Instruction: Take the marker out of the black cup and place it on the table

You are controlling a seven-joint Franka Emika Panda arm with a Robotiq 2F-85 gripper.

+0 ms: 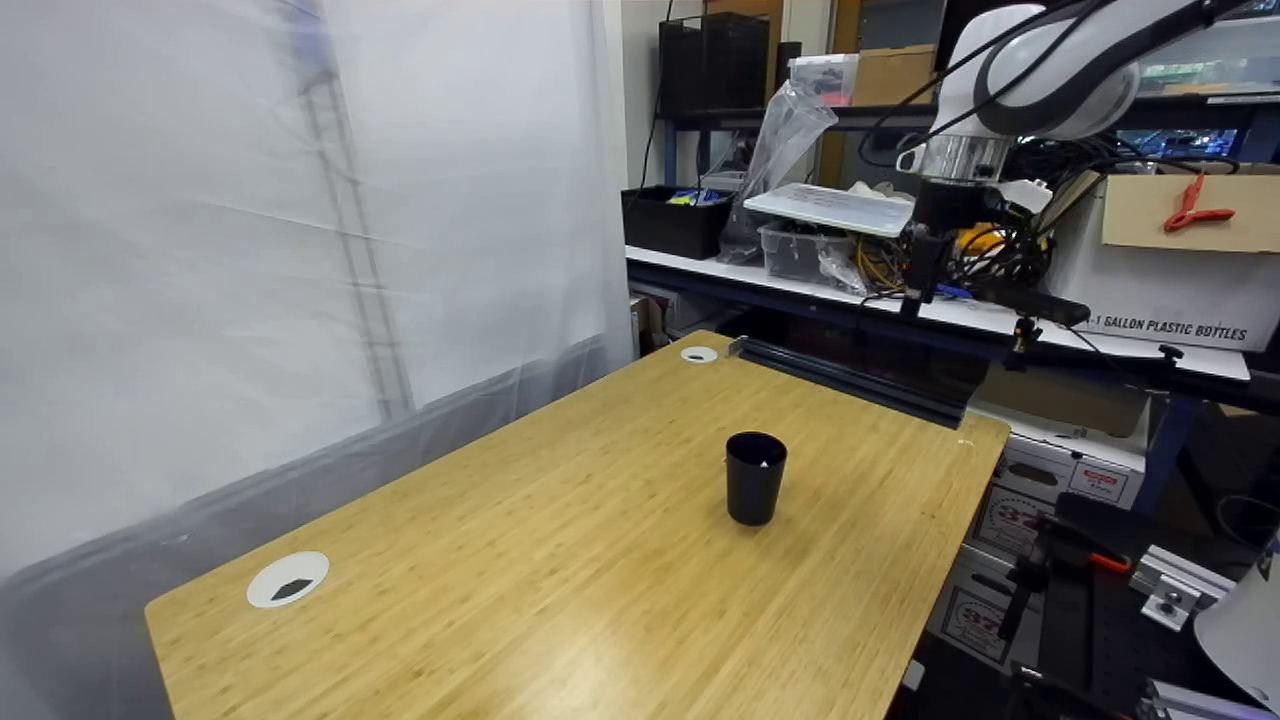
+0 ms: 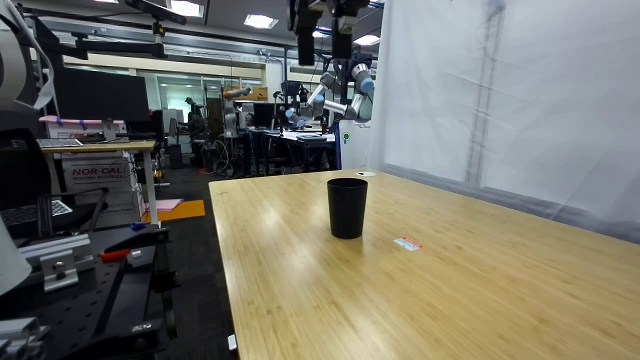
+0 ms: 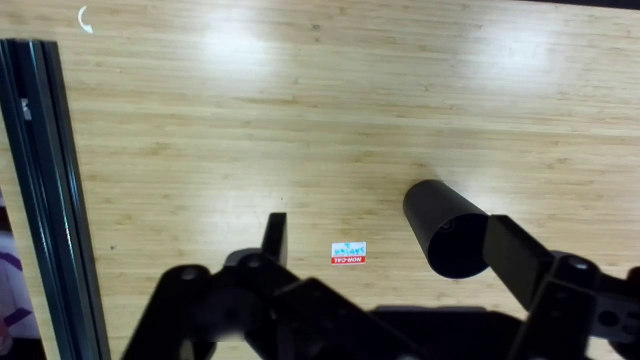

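Note:
The black cup [image 1: 755,480] stands upright on the light-wood table [image 1: 560,540]; it also shows in an exterior view [image 2: 347,209] and in the wrist view [image 3: 435,210]. I cannot make out the marker clearly. A small white spot shows inside the cup's mouth in an exterior view, and a small faint ring shape shows inside it in the wrist view. My gripper [image 2: 324,52] is open and empty, high above the table and apart from the cup. In the wrist view the right finger of the gripper [image 3: 387,222] overlaps the cup's rim.
A red and white sticker [image 3: 348,253] lies flat on the table beside the cup. A dark rail [image 1: 850,380] runs along one table end. White cable holes [image 1: 288,580] sit near the curtain [image 1: 300,250]. A loaded shelf [image 1: 1000,310] stands beyond the table.

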